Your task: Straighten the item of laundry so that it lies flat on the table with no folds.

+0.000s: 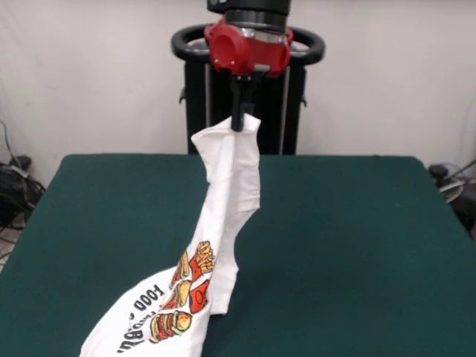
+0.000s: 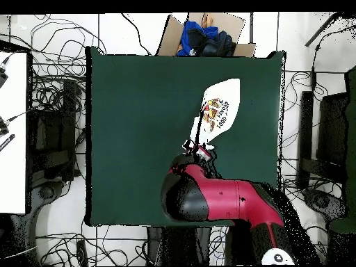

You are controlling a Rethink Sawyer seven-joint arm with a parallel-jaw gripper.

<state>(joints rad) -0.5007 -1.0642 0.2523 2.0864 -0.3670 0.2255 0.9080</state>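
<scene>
You are looking at the gripper (image 1: pixel 238 123) hanging high above the table (image 1: pixel 357 238), and it is pinching the top of the item of laundry (image 1: pixel 223 216); the cloth is bunching round the black fingers, so the jaws are closed on the T-shirt fabric. The shirt is stretching down from that pinch in a narrow twisted column, plain white on its upper length, and its lower part is resting on the green top near the table's front edge in the front view, left of the middle, with the burger and fries print and part of the black lettering facing up. It is reaching the bottom of that picture, so you cannot tell there whether it is hanging over the edge. In the overhead view the item of laundry (image 2: pixel 221 111) is lying toward the table's far right corner, inside the far edge and inside the right edge, and the red arm (image 2: pixel 222 198) is reaching in over the near edge. Beyond the far edge a cardboard box (image 2: pixel 236 31) is sitting on the floor and is holding blue and dark cloth (image 2: pixel 205 40). You are seeing wide bare green on the left half of the table (image 2: pixel 132 139) in the overhead view, and a narrower strip between the shirt and the right edge.
</scene>
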